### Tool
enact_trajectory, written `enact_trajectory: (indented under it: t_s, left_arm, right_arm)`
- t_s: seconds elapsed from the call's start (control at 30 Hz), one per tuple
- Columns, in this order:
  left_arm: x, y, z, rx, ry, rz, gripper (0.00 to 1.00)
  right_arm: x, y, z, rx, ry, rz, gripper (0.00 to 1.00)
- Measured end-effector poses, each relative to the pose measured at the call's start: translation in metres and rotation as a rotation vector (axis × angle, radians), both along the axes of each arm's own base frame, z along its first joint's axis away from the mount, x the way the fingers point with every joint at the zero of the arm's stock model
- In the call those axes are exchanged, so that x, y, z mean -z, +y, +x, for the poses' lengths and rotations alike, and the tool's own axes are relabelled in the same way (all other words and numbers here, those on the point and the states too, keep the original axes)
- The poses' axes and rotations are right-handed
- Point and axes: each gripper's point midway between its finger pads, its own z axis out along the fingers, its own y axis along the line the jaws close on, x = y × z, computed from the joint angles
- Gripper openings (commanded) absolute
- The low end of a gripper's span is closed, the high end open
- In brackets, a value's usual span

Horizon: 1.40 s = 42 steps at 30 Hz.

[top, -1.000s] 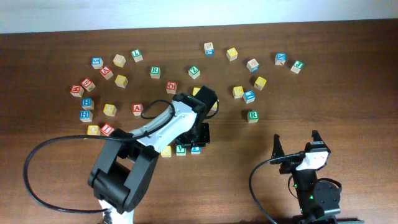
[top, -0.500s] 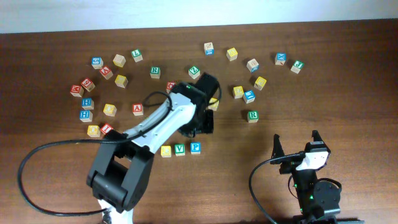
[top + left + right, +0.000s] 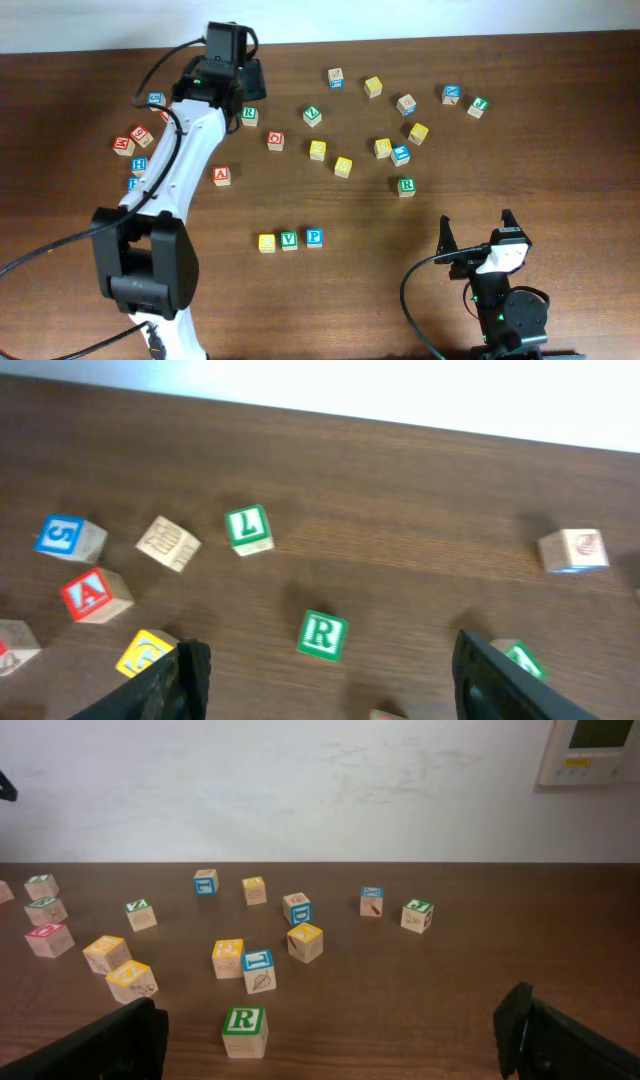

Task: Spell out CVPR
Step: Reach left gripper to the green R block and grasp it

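Only overhead shows the three-block row (image 3: 289,240); left jaws gape near green R (image 3: 322,634), right jaws wide.

Wood tbl (image 3: 520,190), scattered ltr blocks (image 3: 406,186), 3-block row (image 3: 289,240)

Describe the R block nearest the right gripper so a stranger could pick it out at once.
Start at the right gripper, low in the overhead view. The closest block ahead of it is the R block, alone, with a yellow block and a blue block just beyond it. Its face shows a green R; the other R sits far off, upper left.
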Motion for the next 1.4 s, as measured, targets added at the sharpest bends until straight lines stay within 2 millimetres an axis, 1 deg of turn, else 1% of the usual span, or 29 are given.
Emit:
enact_trajectory:
  t_s: [0.07,0.13,0.17,0.2,0.27,0.33,0.37,0.43,0.53,0.7,0.77,0.83,0.87,0.9,1.03,1.13,1.2,1.27,1.37,1.4]
  left_arm:
    - [0.009,0.004,0.013,-0.002,-0.018,0.01,0.72]
    - [0.037,0.007,0.018,0.019,0.025,0.042,0.74]
    - [0.059,0.008,0.019,0.043,0.065,0.068,0.75]
    - [0.075,0.007,0.02,0.067,0.093,0.09,0.75]
    - [0.101,0.007,0.022,0.112,0.129,0.133,0.76]
    - [0.117,0.005,0.024,0.15,0.147,0.165,0.75]
    - [0.122,0.005,0.025,0.159,0.151,0.174,0.75]
    - [0.123,0.004,0.026,0.175,0.148,0.181,0.65]
    - [0.125,0.001,0.026,0.2,0.148,0.18,0.58]
    - [0.15,0.001,0.02,0.21,0.205,0.18,0.6]
    - [0.154,0.001,0.019,0.213,0.216,0.179,0.6]
    - [0.155,-0.002,0.019,0.222,0.215,0.167,0.58]
    - [0.155,-0.004,0.018,0.231,0.215,0.156,0.52]
    - [0.155,-0.007,0.018,0.24,0.216,0.146,0.5]
    - [0.156,-0.011,0.017,0.259,0.217,0.13,0.49]
    - [0.156,-0.012,0.017,0.264,0.217,0.125,0.42]
    - [0.156,-0.012,0.017,0.264,0.216,0.125,0.36]
    - [0.156,-0.012,0.017,0.265,0.217,0.122,0.36]
    - [0.156,-0.012,0.017,0.266,0.217,0.123,0.31]
    - [0.156,-0.012,0.017,0.266,0.217,0.123,0.31]
  right_arm:
    - [0.0,0.0,0.0,0.0,0.0,0.0,0.98]
    - [0.0,0.0,0.0,0.0,0.0,0.001,0.98]
    - [0.0,0.0,0.0,0.0,0.0,0.0,0.98]
    - [0.0,0.0,0.0,0.0,0.0,0.0,0.98]
    - [0.0,0.0,0.0,0.0,0.0,0.0,0.98]
    - [0.0,0.0,0.0,0.0,0.0,0.001,0.98]
    - [0.0,0.0,0.0,0.0,0.0,0.0,0.98]
    - [0.0,0.0,0.0,0.0,0.0,0.0,0.98]
    - [0.0,0.0,0.0,0.0,0.0,0.0,0.98]
    - [0.0,0.0,0.0,0.0,0.0,0.0,0.98]
    - [0.0,0.0,0.0,0.0,0.0,0.0,0.98]
    - [0.0,0.0,0.0,0.0,0.0,0.0,0.98]
    - [0.0,0.0,0.0,0.0,0.0,0.0,0.98]
    - [0.0,0.0,0.0,0.0,0.0,0.0,0.98]
    - [0.0,0.0,0.0,0.0,0.0,0.0,0.98]
    - [0.0,0.0,0.0,0.0,0.0,0.0,0.98]
    - [0.0,0.0,0.0,0.0,0.0,0.0,0.98]
    - [0.0,0.0,0.0,0.0,0.0,0.0,0.98]
    - [0.0,0.0,0.0,0.0,0.0,0.0,0.98]
    - [0.0,0.0,0.0,0.0,0.0,0.0,0.98]
